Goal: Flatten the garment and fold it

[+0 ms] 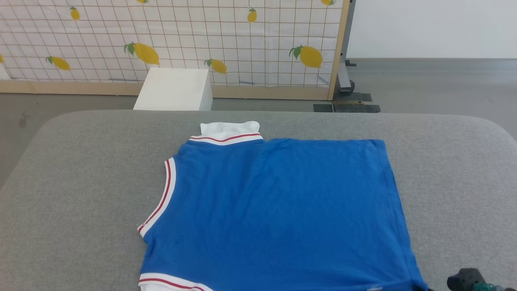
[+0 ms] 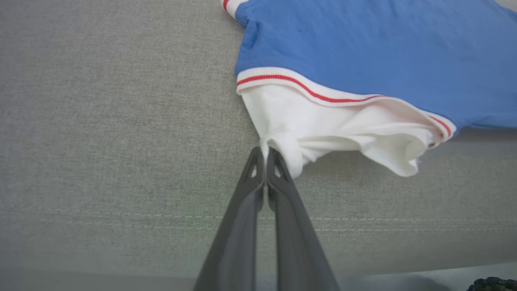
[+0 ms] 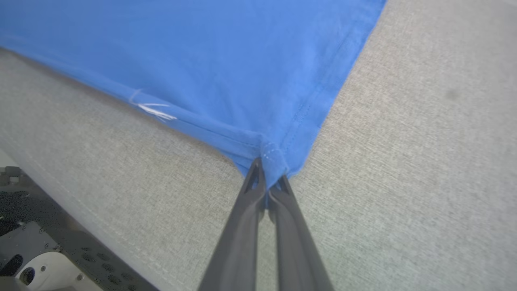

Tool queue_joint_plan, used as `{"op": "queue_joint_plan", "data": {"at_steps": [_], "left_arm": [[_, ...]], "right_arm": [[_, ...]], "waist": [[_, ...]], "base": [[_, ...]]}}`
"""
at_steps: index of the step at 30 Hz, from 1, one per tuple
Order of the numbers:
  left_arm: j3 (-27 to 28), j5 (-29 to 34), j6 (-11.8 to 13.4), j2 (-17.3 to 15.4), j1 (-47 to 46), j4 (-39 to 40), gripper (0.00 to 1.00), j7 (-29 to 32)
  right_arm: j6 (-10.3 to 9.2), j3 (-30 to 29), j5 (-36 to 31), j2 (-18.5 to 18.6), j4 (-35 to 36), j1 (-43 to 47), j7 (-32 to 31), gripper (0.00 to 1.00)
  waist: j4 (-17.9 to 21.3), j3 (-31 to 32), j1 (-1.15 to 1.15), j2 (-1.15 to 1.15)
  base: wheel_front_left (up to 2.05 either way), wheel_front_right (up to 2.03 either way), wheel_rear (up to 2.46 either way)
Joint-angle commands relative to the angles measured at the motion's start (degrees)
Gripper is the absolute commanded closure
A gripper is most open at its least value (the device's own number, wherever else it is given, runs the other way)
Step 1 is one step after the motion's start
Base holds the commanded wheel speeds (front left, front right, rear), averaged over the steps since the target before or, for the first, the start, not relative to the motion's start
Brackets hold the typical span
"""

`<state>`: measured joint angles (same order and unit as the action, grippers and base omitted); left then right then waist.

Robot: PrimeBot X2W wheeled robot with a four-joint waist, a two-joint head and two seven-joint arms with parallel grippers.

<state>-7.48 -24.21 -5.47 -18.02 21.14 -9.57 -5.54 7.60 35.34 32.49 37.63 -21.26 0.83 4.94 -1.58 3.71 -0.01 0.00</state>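
Observation:
The garment (image 1: 274,206) is a royal-blue T-shirt lying flat on the grey table, collar to the left, its number print hidden. A white sleeve (image 1: 228,128) pokes out at the far edge past red-and-white trim. The near white sleeve (image 2: 323,129) is bunched, and my left gripper (image 2: 265,155) is shut on its corner. The blue hem corner (image 3: 274,155) at the near right is lifted slightly, with my right gripper (image 3: 266,178) shut on it. A dark part of my right arm (image 1: 468,279) shows at the head view's bottom right.
The grey padded table (image 1: 80,182) has bare cloth left and right of the shirt. A white box (image 1: 175,89) stands on the floor behind it, before a lemon-print screen (image 1: 202,40). The table's near edge (image 3: 80,210) and the robot's base (image 3: 36,258) lie below my right gripper.

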Motion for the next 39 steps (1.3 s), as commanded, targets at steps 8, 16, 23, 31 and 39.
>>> {"op": "queue_joint_plan", "data": {"at_steps": [8, 16, 23, 31, 39], "left_arm": [[-0.5, 2.0, 0.0, -2.4, -7.7, 2.4, 1.00, -0.4], [-4.5, 4.8, -1.1, -3.3, -24.7, -1.7, 1.00, -0.1], [-4.9, 5.1, -1.4, -2.7, -39.9, -12.0, 1.00, -2.2], [-7.5, 5.7, -1.8, -3.0, -50.7, -26.6, 1.00, -2.9], [-12.1, 4.4, -2.0, -1.6, -53.3, -38.8, 1.00, -4.3]], "right_arm": [[-0.11, -9.7, -4.3, -2.4, 7.3, 1.0, -3.7, 1.00], [-0.11, -14.7, -6.7, -6.1, 9.6, -4.4, -6.6, 1.00], [-0.11, -14.1, -7.8, -8.4, 6.8, -12.9, -7.5, 1.00], [-0.11, -9.7, -7.7, -9.8, -1.4, -22.7, -7.5, 1.00], [-0.11, -4.5, -5.8, -11.1, -9.6, -27.7, -6.2, 1.00]], "waist": [[0.1, 0.0, 0.01, 0.00], [1.9, -5.3, 0.01, 0.00], [4.0, -13.4, 0.01, 0.00], [5.7, -19.7, 0.01, 0.00], [5.0, -20.3, 0.01, 0.00]], "base": [[0.00, 0.00, 0.00], [0.00, 0.00, 0.00], [0.00, 0.00, 0.00], [0.00, 0.00, 0.00], [0.00, 0.00, 0.00]]}}
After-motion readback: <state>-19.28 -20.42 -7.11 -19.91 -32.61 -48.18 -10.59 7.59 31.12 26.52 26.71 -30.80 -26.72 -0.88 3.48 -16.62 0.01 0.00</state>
